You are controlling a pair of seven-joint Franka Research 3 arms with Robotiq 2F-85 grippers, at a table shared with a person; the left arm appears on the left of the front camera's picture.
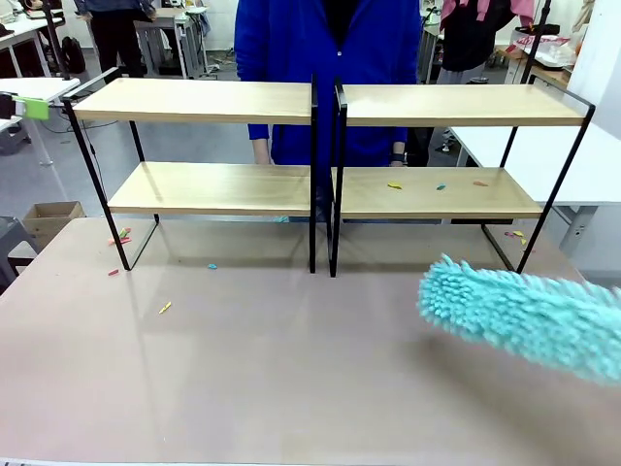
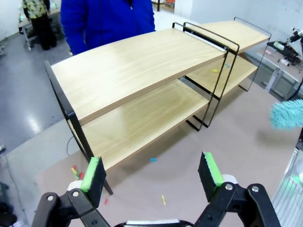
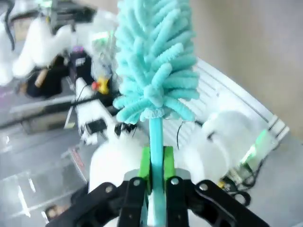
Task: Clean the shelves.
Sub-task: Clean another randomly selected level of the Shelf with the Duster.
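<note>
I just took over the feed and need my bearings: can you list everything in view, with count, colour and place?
Shelves: two, light wood in black frames, side by side at the table's far side.
Duster: one, teal, fluffy, over the table's right part, held by its handle.
Scraps: several, small, yellow, blue and pink, on the right unit's lower board, on the table by the left unit and near the right unit's foot.
Table: one, beige top, under the shelves.
Box: one, cardboard, on the floor at left.
Person: one, blue coat, standing behind the shelves.
Left gripper: open, above the table before the left unit.
Right gripper: shut on the duster's handle.
</note>
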